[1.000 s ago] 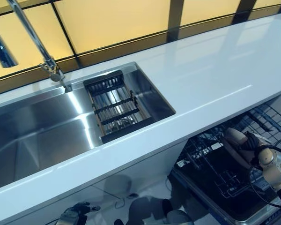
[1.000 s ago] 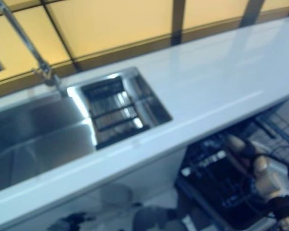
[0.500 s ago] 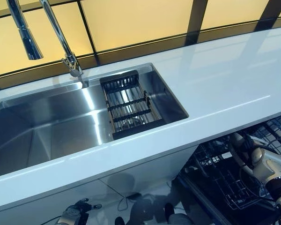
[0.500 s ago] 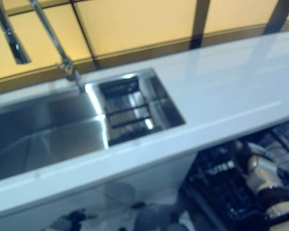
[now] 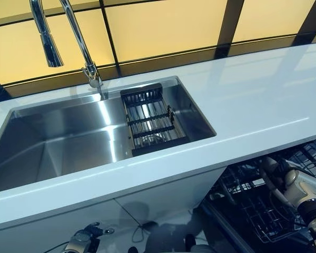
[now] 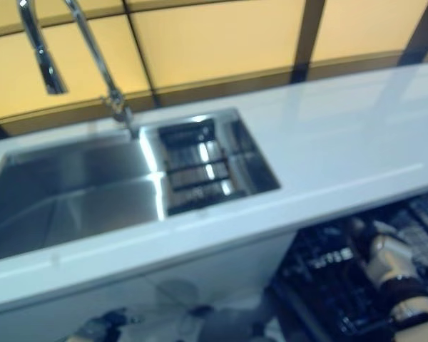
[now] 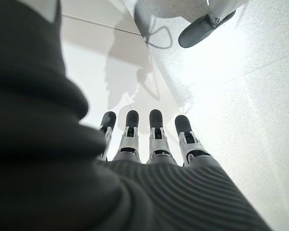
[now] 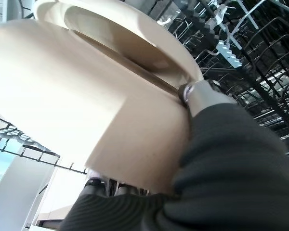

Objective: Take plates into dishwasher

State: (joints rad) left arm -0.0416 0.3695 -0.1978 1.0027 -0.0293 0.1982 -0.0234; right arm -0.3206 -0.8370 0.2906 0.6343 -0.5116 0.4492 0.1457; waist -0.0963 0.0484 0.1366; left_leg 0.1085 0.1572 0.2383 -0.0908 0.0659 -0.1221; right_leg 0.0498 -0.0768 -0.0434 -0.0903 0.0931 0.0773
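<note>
I see a white counter (image 5: 242,100) under yellow window panels, with a steel sink (image 5: 58,142) set into it, a tall faucet (image 5: 76,39) behind, and a dark drain basket (image 5: 150,118) hung at the sink's right end. Below the counter's front edge, on my right, the dishwasher rack (image 5: 253,205) of dark wire is pulled out. My right robot hand (image 5: 297,187) is down in front of that rack and clamped on a beige plate (image 8: 86,91). In the right wrist view the plate fills the frame, its rim lying across the palm, the thumb (image 8: 202,96) pressed on one face and the fingers (image 8: 94,185) curled under the other. The rack's wire tines stand just beyond the plate, past the thumb side of the robot hand; I cannot tell whether the plate touches them. My left robot hand (image 7: 149,144) hangs low beside the cabinet front, over the pale floor (image 7: 241,96), fingers straight and apart, holding nothing.
</note>
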